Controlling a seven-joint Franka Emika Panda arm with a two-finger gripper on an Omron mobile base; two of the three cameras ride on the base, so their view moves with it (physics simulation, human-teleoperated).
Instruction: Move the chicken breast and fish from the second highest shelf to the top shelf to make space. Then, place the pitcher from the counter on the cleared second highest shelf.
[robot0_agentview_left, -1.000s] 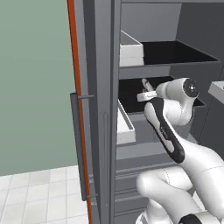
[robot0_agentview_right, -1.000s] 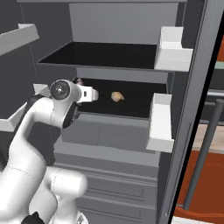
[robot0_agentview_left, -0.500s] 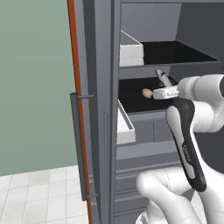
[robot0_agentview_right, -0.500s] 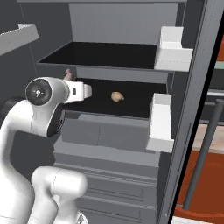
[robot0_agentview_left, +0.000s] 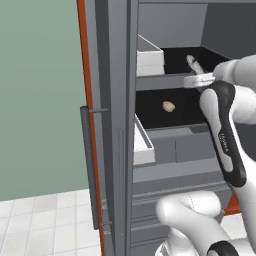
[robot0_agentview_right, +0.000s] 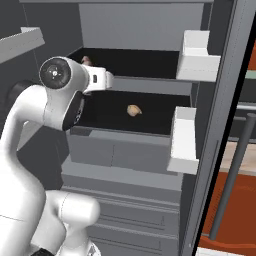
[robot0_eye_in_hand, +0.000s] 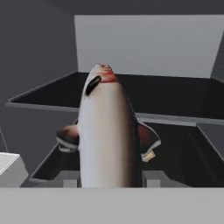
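one silvery-grey fish (robot0_eye_in_hand: 107, 131) — red-tipped snout — clamped in the gripper (robot0_eye_in_hand: 108, 181).

The fish (robot0_eye_in_hand: 108, 131) partly hides the end effector's fingers.

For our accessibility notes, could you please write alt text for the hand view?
The gripper holds a silvery-grey fish pointing away from the camera, raised to the front edge of the black top shelf in a grey fridge.

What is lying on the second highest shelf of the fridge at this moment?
Just the chicken breast lies on the second highest shelf. The arm hides the shelf's left end in the right base view. The fish is in the pincer, above it.
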